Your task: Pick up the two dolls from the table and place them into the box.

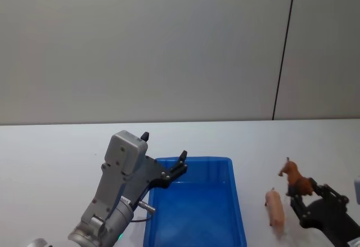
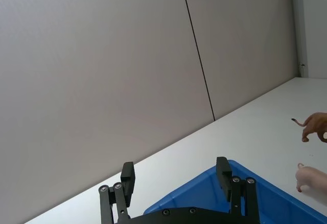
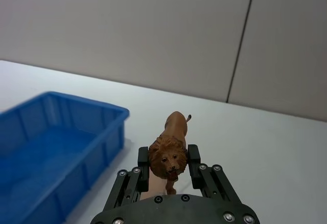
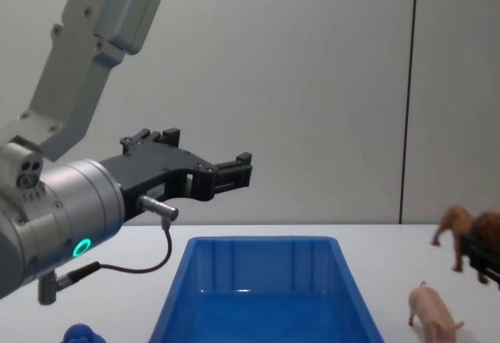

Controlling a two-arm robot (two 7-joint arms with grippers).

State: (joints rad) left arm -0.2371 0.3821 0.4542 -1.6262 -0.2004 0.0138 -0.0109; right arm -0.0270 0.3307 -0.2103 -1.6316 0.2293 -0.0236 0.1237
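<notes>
Watching remotely, I see the right tool [image 3: 168, 158] clenched on the brown doll [image 3: 174, 129] (a lion). Left tool [image 2: 174, 170] hangs released above the box [image 1: 194, 213].

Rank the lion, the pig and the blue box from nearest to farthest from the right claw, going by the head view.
1. Lion, held in the right claw.
2. Pig, just left of it on the table.
3. Blue box, farther left.

Bright, even, diffuse light; faint shadows; soft sheen inside box [image 4: 258, 312]; sharp focus.
</notes>
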